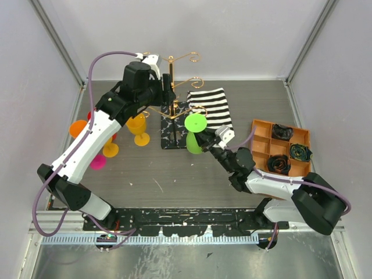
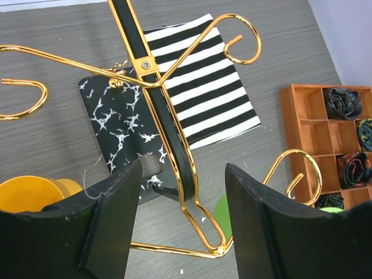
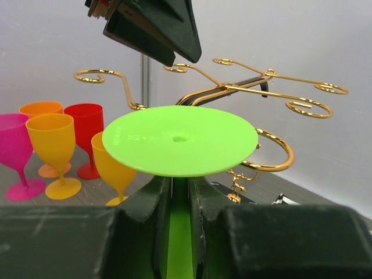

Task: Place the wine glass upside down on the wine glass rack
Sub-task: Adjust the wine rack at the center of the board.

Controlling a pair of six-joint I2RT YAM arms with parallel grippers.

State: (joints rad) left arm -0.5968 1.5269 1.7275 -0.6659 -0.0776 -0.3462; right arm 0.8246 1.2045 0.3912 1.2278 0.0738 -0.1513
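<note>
Holding lime-green plastic wine glass [image 3: 180, 139] upside down, foot up, beside tall gold wire wine glass rack [image 1: 172, 72], ready for hanging. Right fingers [image 3: 158, 212] pinching stem tightly. Left fingers [image 2: 116, 215] straddling rack post, wide apart, gripping nothing, likely guarding against tipping.

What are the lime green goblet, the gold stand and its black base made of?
Lime green wine glass: probably moulded plastic, opaque and matte, with a dimple mid-foot. Gold wire rack: likely polished metal, judging by bright glints. Square black base: white marble-like veins; real stone or print, unclear.
</note>
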